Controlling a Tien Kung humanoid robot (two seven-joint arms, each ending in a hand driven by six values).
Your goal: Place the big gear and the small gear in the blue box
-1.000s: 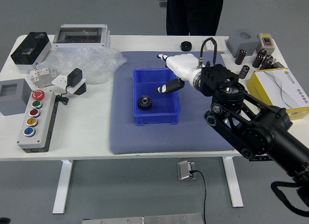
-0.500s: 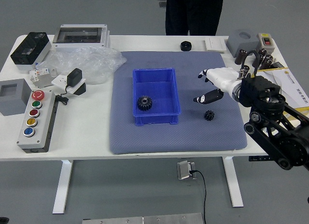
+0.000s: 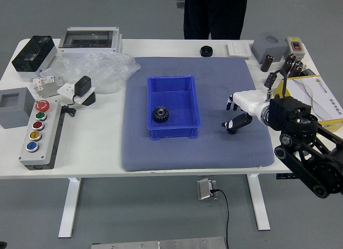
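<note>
My right hand hangs over the right part of the grey-blue mat, palm side down, its thumb and fingers apart with nothing held. Directly below the thumb lies the small black gear, partly covered by it; whether they touch I cannot tell. The big black gear rests inside the blue box, toward its front left corner. The box stands on the left half of the mat.
Left on the table are a button panel, a grey block and plastic wrap. A black round part sits behind the mat. A yellow box is at right. A person stands beyond the table.
My right hand has moved from over the blue box to the right and lowered toward the small gear. The gear, hidden at first, came into view and is now partly covered.
</note>
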